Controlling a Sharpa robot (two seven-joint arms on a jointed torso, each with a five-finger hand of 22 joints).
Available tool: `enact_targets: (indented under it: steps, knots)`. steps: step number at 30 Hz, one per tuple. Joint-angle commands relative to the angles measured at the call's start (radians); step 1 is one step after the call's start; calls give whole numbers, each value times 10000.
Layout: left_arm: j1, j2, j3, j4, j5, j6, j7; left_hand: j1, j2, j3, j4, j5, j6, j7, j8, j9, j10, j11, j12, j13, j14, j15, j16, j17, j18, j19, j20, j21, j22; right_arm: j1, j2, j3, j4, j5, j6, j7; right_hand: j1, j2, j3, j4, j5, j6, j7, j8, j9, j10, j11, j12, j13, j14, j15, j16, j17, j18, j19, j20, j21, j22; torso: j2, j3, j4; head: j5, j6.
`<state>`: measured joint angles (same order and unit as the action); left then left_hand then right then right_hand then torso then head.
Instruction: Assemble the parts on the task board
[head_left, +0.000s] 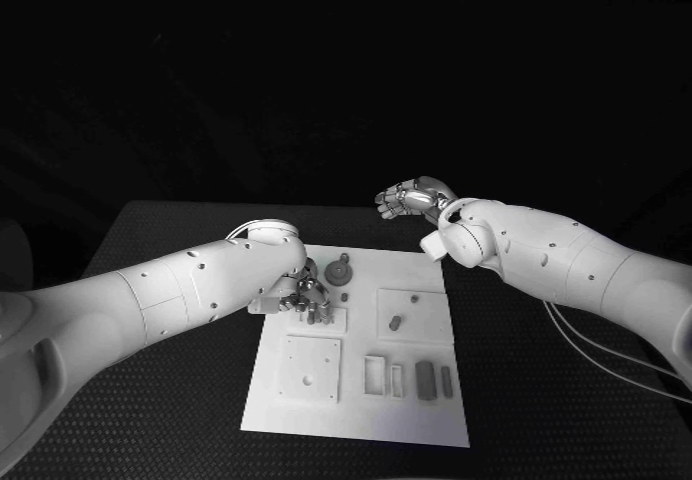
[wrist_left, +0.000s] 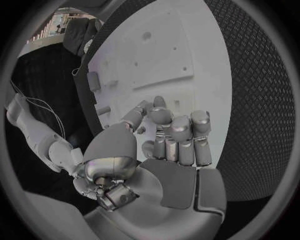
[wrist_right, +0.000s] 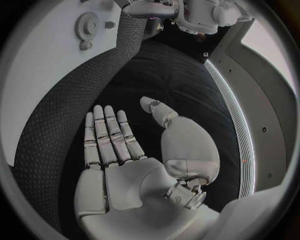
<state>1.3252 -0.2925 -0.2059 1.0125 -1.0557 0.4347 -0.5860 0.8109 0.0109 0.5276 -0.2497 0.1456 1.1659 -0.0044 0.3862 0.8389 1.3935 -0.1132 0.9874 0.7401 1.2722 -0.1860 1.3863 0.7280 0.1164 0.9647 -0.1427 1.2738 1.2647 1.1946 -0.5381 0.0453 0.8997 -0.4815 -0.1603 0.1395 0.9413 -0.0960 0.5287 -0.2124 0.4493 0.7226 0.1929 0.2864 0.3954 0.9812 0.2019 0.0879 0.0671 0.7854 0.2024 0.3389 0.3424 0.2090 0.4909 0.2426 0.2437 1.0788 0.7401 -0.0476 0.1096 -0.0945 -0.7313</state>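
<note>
Nearest the robot, on the black table (head_left: 173, 400), lies the white task board (head_left: 361, 400), its near half carrying a square raised plate (head_left: 312, 368), a pale open frame (head_left: 375, 373), and two dark upright parts (head_left: 426, 380) side by side toward the right edge. A little further up the board sits another raised block (head_left: 401, 312) with a small dark part (head_left: 395, 323) on it. The left hand (head_left: 299, 296) is down over the board's left side, about midway along, its fingers (wrist_left: 181, 135) bent toward the white surface with the tips most likely closed on a small peg, though whether they are actually pressing on the board I cannot tell. Just past that hand, near the far edge of the board, stands a dark gear-like round part (head_left: 340, 270). Furthest away, beyond the board's far right corner, the right hand (head_left: 413, 198) is lifted above the table, well apart from the parts; the right wrist view shows its palm flat, fingers (wrist_right: 109, 137) straight and spread, holding nothing.
</note>
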Motion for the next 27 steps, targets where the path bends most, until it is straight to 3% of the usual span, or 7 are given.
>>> enact_targets:
  steps: [1, 9, 11, 14, 17, 20, 27]
  knots:
    - [-30, 20, -37, -11, -59, -73, -149, 436, 386, -6, 113, -141, -46, 2, -82, 234, 15, -17, 7, -14, -44, -275, -17, -3, 120, -60, -1106, -33, -15, -2, -3, -1, 30, -23, 134, 60, -48, -13, -10, -11, 58, 1, 347, 58, -17, 65, -5, -48, 16, -72, -19, 20, -9, -189, -74, 11, -51, 16, -9, 9, 4, -18, -15]
    - [-37, 34, -82, -49, -118, -30, -211, 326, 177, -38, 247, -193, -99, 19, -170, 250, 15, -2, 1, -23, -46, -273, -27, -7, 143, -55, -1126, -41, -21, -2, -17, -4, 58, -26, 137, 60, -47, -17, -11, -12, 60, 1, 349, 59, -18, 66, -5, -50, 16, -73, -18, 21, -11, -190, -74, 11, -54, 20, -9, 12, 8, -20, -9]
    - [-37, 27, -88, -55, -123, -23, -215, 252, 95, -69, 329, -422, -102, 19, -208, 268, 13, 0, -4, -28, -47, -273, -34, -9, 153, -54, -1136, -46, -24, -2, -24, -5, 78, -28, 135, 62, -47, -17, -11, -12, 60, 1, 349, 59, -19, 66, -5, -51, 16, -74, -18, 21, -11, -190, -74, 11, -55, 21, -5, 10, 4, -20, -15]
    - [-37, 14, -93, -52, -123, -51, -238, 31, -155, -181, 491, -828, -127, 23, -271, 283, 9, -1, -9, -32, -46, -282, -47, -12, 167, -52, -1149, -62, -35, -2, -24, -6, 79, -32, 129, 62, -47, -19, -11, -13, 61, 0, 350, 59, -20, 66, -5, -52, 16, -74, -17, 21, -12, -190, -74, 11, -56, 22, -6, 11, 2, -24, -16]
    - [-37, -5, -94, -49, -124, -147, -230, -111, -330, -251, 586, -902, -138, 23, -309, 294, 5, -1, -13, -36, -46, -287, -57, -14, 178, -51, -1160, -72, -41, -2, -25, -7, 80, -33, 129, 61, -47, -22, -12, -13, 61, -1, 351, 59, -20, 67, -5, -53, 16, -75, -17, 21, -12, -190, -75, 12, -58, 23, -10, 12, 1, -24, -17]
    - [-37, -23, -94, -48, -129, -249, -214, -642, -736, -480, 913, -970, -174, 33, -367, 312, -13, 7, -20, -34, -60, -285, -66, -10, 188, -63, -1166, -97, -57, -2, -30, -9, 86, -34, 130, 60, -46, -26, -12, -15, 61, -2, 353, 59, -21, 67, -4, -54, 16, -76, -16, 21, -13, -190, -75, 12, -60, 24, -9, 10, 9, -36, -17]
    - [-37, -56, -93, -59, -139, -321, -209, -1142, -1323, -426, 1443, -973, -215, 22, -428, 381, -40, -7, -19, -12, -89, -309, -68, 10, 262, -74, -1215, -127, -82, -2, -39, -11, 89, -39, 125, 61, -42, -28, -11, -17, 63, -3, 357, 59, -23, 67, -4, -57, 16, -77, -15, 21, -15, -190, -76, 11, -63, 28, -12, 12, 4, -40, -3]
